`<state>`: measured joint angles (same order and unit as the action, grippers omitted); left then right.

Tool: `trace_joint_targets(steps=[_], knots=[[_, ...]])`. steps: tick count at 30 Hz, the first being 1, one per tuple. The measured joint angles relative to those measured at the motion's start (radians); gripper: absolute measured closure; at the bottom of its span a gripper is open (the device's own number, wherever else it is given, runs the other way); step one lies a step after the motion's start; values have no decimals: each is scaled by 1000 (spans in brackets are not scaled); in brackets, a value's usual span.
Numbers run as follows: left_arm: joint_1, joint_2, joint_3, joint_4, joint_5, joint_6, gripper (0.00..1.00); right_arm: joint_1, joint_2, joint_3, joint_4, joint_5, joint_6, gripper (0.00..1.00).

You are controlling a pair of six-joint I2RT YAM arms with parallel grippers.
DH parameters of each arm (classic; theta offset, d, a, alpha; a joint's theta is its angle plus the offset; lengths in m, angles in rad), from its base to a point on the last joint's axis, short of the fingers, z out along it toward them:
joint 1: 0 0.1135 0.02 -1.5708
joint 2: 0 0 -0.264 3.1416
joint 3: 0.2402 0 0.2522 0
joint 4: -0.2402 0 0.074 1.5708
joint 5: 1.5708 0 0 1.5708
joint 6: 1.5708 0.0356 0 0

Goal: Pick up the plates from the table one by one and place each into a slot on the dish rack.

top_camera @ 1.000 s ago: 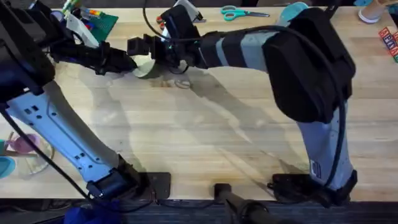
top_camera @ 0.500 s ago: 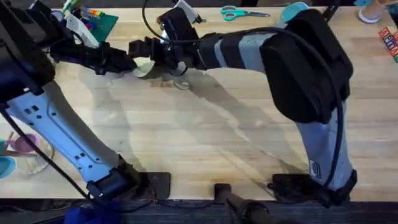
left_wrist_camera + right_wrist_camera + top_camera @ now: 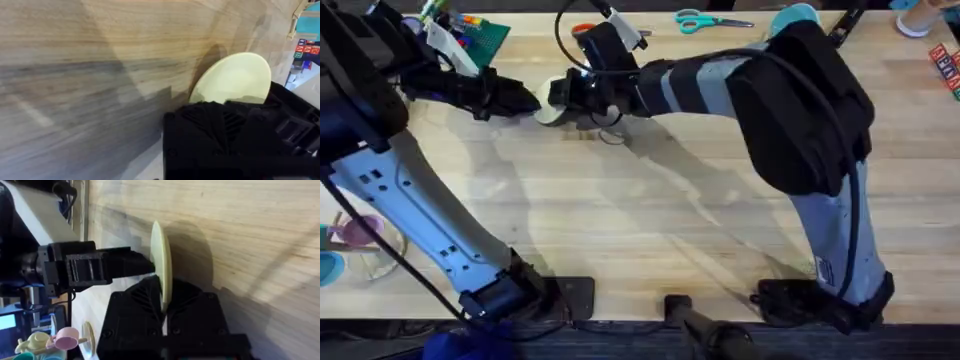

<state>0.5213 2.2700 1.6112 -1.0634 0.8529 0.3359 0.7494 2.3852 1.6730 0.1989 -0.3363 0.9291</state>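
Observation:
The cream-yellow plate (image 3: 551, 111) stands on edge at the far left of the table (image 3: 650, 230). My right gripper (image 3: 563, 92) reaches across from the right and is shut on the plate (image 3: 161, 275), whose rim sits between the fingers (image 3: 130, 315). My left gripper (image 3: 523, 100) is at the plate's other side, its tip against the rim (image 3: 142, 266). The plate's face (image 3: 234, 80) shows in the left wrist view behind black gripper parts. A teal plate (image 3: 794, 15) lies at the far edge, partly behind the right arm. The dish rack is out of view.
A green baseplate (image 3: 487, 36) with coloured blocks sits at the far left, just behind the left gripper. Scissors (image 3: 710, 20) lie at the far edge. Red blocks (image 3: 946, 66) are at the far right. The right arm's forearm (image 3: 720, 80) spans the far half of the table.
My right gripper has shifted a little toward me. The left arm has hardly moved.

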Motion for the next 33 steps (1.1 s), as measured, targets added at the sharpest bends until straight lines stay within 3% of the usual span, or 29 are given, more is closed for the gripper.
trace_joint_targets(steps=[15,19,23,27,33], knots=[[0,0,0,-2,4,0,960,-2,0,0,0,-1,-9,971],[0,-5,0,-19,5,36,960,-7,0,0,3,-4,-91,972],[-10,-40,-9,-29,-40,92,960,-13,-1,0,13,-22,-242,974],[-21,-150,-31,-45,-116,121,960,-34,-20,0,3,-20,-406,973],[-24,-427,-32,-110,-148,137,960,-108,-94,-1,-138,10,-613,971]])
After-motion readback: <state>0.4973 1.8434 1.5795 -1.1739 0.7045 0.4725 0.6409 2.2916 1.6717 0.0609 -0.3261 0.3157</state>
